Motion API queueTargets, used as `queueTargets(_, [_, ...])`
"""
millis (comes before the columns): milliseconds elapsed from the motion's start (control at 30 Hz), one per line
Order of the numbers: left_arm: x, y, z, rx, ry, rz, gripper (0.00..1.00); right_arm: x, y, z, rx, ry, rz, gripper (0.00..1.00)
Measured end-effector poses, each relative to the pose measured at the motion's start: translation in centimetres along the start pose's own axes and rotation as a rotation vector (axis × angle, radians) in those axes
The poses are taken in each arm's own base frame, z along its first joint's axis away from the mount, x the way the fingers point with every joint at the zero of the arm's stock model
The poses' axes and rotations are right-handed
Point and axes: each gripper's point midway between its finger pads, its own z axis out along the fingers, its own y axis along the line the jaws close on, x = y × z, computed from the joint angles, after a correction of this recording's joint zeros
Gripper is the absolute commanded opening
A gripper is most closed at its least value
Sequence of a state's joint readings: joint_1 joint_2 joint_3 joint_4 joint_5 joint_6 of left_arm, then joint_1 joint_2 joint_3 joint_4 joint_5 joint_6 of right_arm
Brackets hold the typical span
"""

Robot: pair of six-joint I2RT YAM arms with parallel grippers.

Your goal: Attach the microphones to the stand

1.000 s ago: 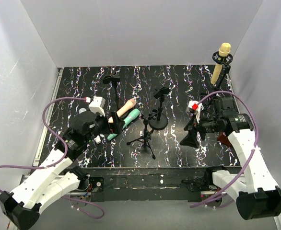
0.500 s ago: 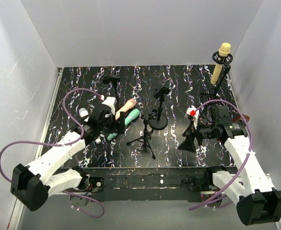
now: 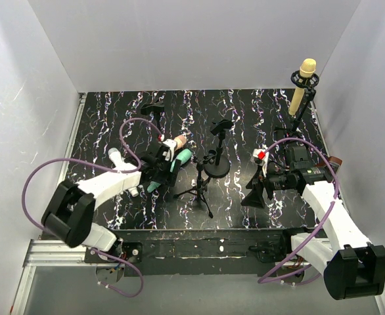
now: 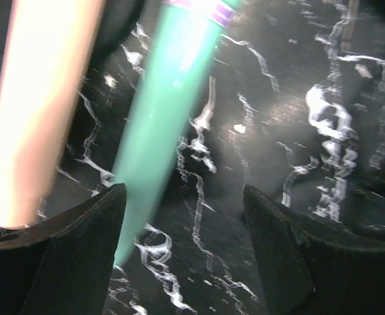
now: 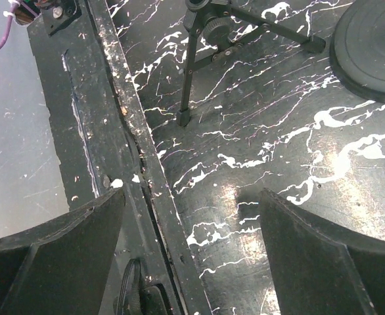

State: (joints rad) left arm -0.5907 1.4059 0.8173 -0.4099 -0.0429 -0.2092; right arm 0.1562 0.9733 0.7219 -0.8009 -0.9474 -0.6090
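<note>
Overhead first. Black, white-veined worktop point(image 3: 258, 111), white walls round it. The yellow-tan microphone point(image 3: 300, 95) stands upright, head up, in the clip of a tall stand point(image 3: 316, 80) at the far right corner. The peach-pink microphone point(image 3: 177, 142) and teal-green microphone point(image 3: 181, 158) lie side by side left of centre, heads toward the far right, handles toward the near left. The left pincer point(image 3: 161, 164) sits low over their handles and hides much of both. A white rounded end shows just beside the left forearm, probably the white microphone point(image 3: 115, 156); its middle is under the arm, so I cannot confirm it. The tripod stand point(image 3: 199, 187) is at centre, just right of the teal-green microphone. The round-base stand point(image 3: 217, 166) is just behind the tripod. The right pincer point(image 3: 253, 193) hangs low over the worktop to the right of the tripod, well apart from every microphone.

Left wrist view, blurred. Jaws apart, clamped on nothing. The teal-green handle runs down into the gap between the two fingers point(image 4: 61, 256), its tapered end close to the finger at the picture's left; whether they touch I cannot tell. The peach-pink handle lies outside the gap, ending at that same finger.

Right wrist view. Jaws apart, only marbled worktop between them. One tripod leg plants its foot ahead of the pincer. The round base shows at the upper right corner. The worktop's near edge strip point(image 5: 94, 131) runs slantwise on the left.
</note>
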Motion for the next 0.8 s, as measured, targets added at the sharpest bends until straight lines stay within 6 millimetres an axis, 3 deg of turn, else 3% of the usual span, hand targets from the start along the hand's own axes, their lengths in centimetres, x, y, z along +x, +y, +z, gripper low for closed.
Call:
queueTargets(233, [0.7,0.9,3.2,-0.047,0.078,0.046,0.65,-0.1,0.0,0.0,-0.008,-0.009,-0.009,0.89])
queueTargets(333, [1.3,1.1,3.9,-0.059,0.105,0.054,0.50,-0.2,0.1,0.0,-0.015,-0.012,-0.012,0.89])
queueTargets(467, [1.4,1.2,4.1,-0.064,0.110,0.059,0.14,-0.1,0.0,0.1,-0.020,-0.009,-0.008,0.89])
queueTargets(533, [1.4,1.1,4.1,-0.058,0.111,0.059,0.01,-0.1,0.0,0.1,-0.021,-0.009,-0.007,0.89])
queueTargets(700, [1.4,0.5,3.3,-0.026,0.112,0.040,0.00,-0.1,0.1,0.0,-0.024,-0.013,-0.016,0.89])
queueTargets(800, [-0.1,-0.1,0.8,0.002,0.051,0.014,0.00,-0.1,0.1,-0.1,-0.026,-0.021,-0.026,0.89])
